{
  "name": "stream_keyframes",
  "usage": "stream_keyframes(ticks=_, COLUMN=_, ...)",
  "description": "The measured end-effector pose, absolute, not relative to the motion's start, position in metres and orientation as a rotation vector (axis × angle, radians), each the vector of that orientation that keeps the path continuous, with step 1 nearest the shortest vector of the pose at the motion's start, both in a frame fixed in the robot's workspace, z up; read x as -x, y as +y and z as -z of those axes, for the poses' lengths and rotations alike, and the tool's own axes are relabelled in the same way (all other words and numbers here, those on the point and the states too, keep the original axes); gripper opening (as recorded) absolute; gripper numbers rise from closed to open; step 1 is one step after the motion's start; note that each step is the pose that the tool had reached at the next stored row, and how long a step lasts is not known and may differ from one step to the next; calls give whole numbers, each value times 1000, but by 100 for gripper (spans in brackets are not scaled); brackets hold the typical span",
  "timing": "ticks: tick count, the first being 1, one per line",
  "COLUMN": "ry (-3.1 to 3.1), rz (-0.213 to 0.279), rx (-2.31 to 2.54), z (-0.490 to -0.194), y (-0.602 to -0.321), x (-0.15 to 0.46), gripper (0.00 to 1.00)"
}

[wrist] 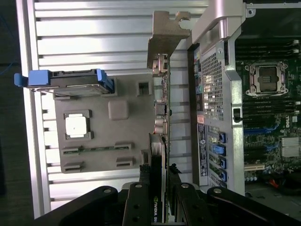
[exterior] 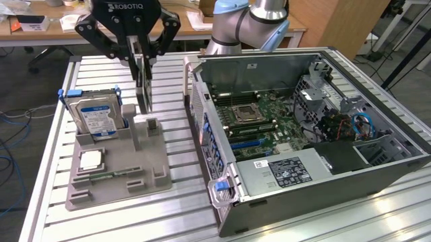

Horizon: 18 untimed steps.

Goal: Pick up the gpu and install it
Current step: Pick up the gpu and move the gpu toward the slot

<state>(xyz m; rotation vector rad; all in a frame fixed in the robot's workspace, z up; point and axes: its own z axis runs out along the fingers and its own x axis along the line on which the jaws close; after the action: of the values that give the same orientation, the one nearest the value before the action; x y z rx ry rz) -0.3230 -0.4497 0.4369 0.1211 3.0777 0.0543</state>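
Counts on the slatted aluminium desk (exterior: 168, 214): one thin, flat, dark gpu (exterior: 143, 96) with a narrow metal bracket (wrist: 165, 33), one silver hard drive (exterior: 100, 116) with a blue-white label, one square processor chip (exterior: 90, 160), one narrow green memory stick (exterior: 111, 175), one grey moulded holder (exterior: 143, 161) and one open computer case (exterior: 269, 65).

One grey-and-blue arm (exterior: 249, 22) reaches in from the top centre of the exterior view. Its black gripper (exterior: 143, 60) points straight down at the upper left. The fingers (wrist: 140, 197) pinch the gpu from both faces. The card hangs upright, edge-on, just above the holder's rear slots, between the hard drive and the case.
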Motion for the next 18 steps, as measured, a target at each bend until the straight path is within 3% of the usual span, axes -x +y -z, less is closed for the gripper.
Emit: stream_keyframes(ticks=18, ry=3077, rz=-54, rx=-138, z=-455, y=-450, x=324, gripper=26)
